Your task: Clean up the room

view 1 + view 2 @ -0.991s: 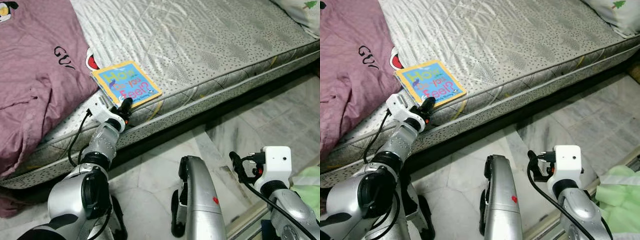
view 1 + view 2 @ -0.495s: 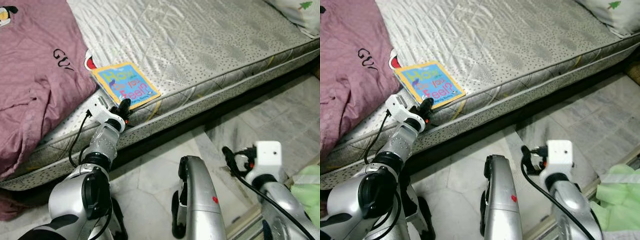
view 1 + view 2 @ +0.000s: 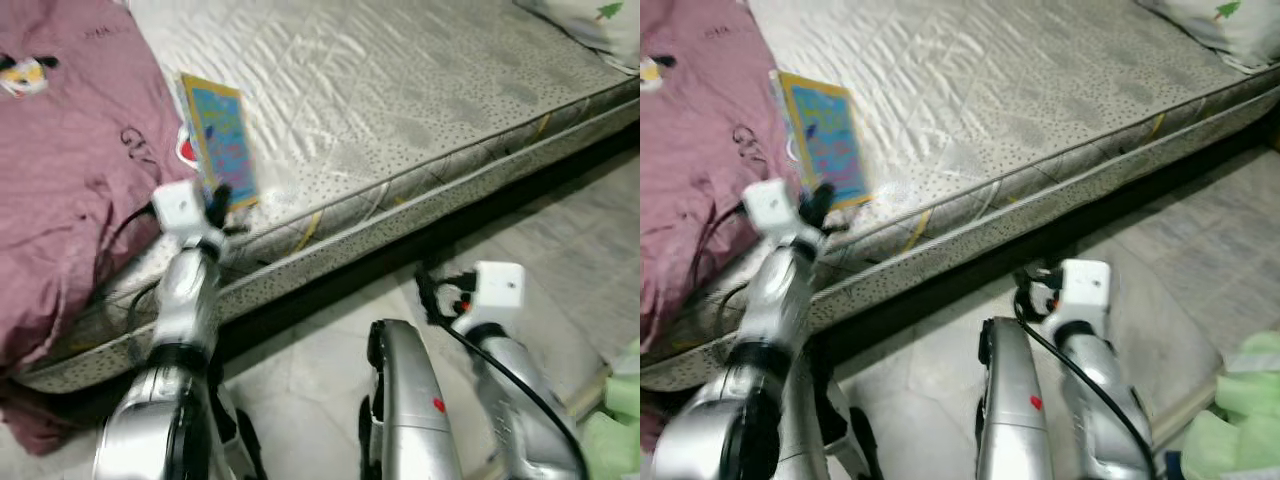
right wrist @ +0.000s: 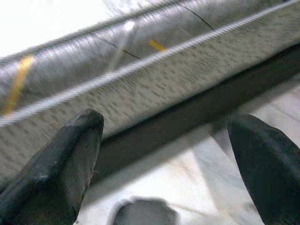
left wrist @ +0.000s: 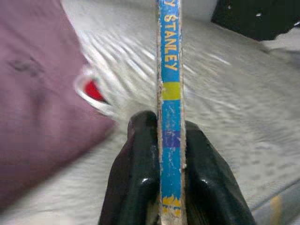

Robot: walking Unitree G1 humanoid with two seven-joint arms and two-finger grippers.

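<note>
Pinching the thin blue-and-yellow picture book (image 3: 222, 141) by its lower edge, the left gripper (image 5: 171, 164) has both black fingers (image 5: 136, 168) pressed against the covers, holding it upright on its edge over the grey quilted mattress (image 3: 420, 90), just beside the crumpled mauve blanket (image 3: 70, 170). The right gripper (image 4: 164, 159) hangs over the pale marble floor (image 3: 590, 250) near the mattress side, fingers spread wide.

Home bedroom: bare quilted mattress (image 3: 400, 110), pillow (image 3: 590, 20), purple blanket (image 3: 70, 180), marble floor (image 3: 590, 250).
</note>
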